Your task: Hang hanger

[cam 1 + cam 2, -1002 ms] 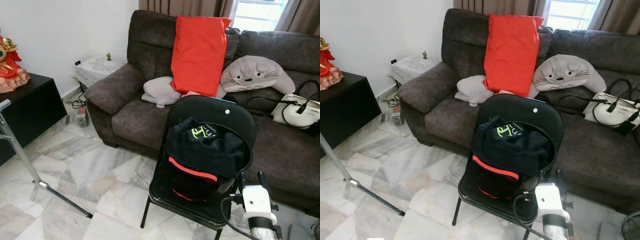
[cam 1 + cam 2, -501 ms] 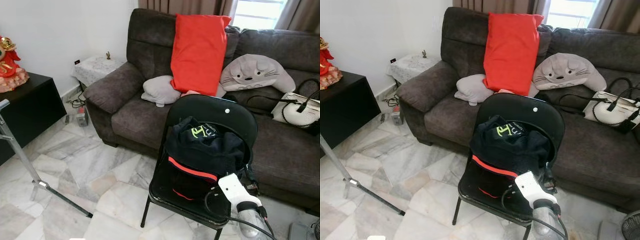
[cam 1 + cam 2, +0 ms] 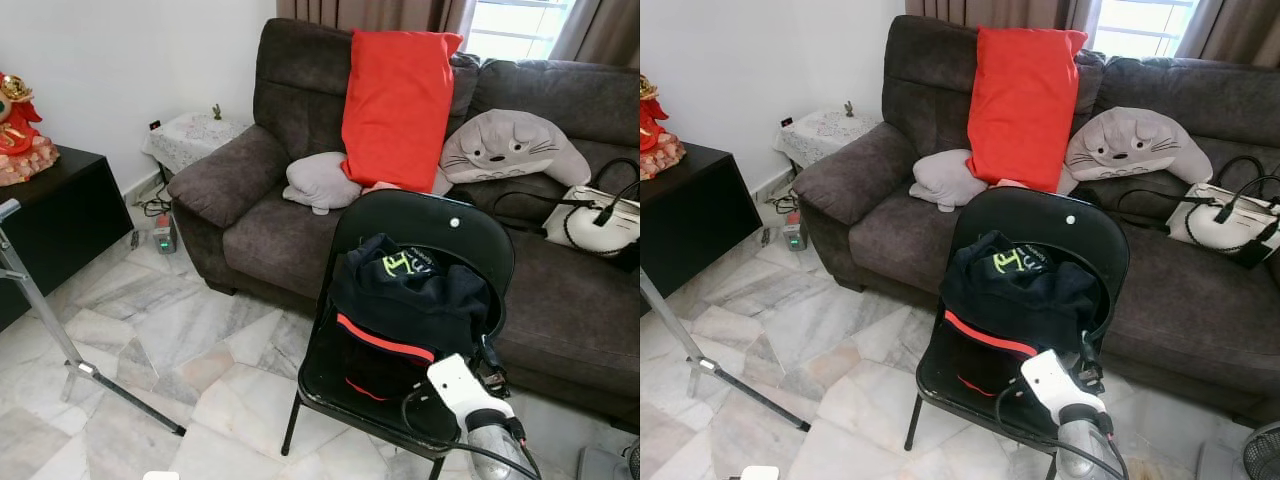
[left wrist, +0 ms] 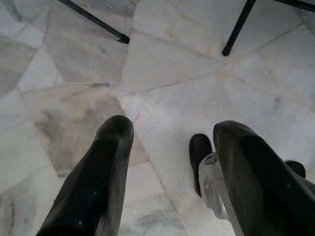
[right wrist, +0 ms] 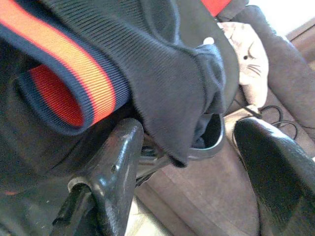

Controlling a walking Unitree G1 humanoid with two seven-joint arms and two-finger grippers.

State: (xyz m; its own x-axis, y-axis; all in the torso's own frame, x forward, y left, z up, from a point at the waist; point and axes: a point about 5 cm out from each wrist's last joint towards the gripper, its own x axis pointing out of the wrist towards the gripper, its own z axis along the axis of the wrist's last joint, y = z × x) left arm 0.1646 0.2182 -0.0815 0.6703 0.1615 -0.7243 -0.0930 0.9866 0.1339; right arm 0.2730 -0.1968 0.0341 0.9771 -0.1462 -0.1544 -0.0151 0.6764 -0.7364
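A black folding chair (image 3: 470, 240) stood on the marble floor (image 3: 170, 340) in front of a dark brown sofa (image 3: 300, 110). A navy garment with an orange-red band (image 3: 405, 305) lay heaped on the chair seat and against its back. No hanger could be made out clearly; a thin dark hooked piece at the right edge of the garment, next to the right gripper (image 3: 1086, 362), may have belonged to one, but this could not be confirmed.

The right gripper reached in at the near right edge of the chair. In the right wrist view its fingers (image 5: 115, 167) were spread apart, with a fold of the navy garment hanging between them and nothing pinched. The left gripper (image 4: 172, 162) hung idle over the floor, fingers likewise spread and empty.

Judged from this, the task was at an early stage: the item remained on the chair, ungrasped, and both the pick-up and the hanging were left to do. A metal stand leg (image 3: 60, 340) at the far left may have belonged to a rack.

The only container in view was a white handbag (image 3: 600, 225) on the right sofa seat; its contents could not be seen. On the sofa also lay a red pillow (image 3: 398, 105), a grey cat-faced cushion (image 3: 510, 150) and a small grey cushion (image 3: 320, 182).
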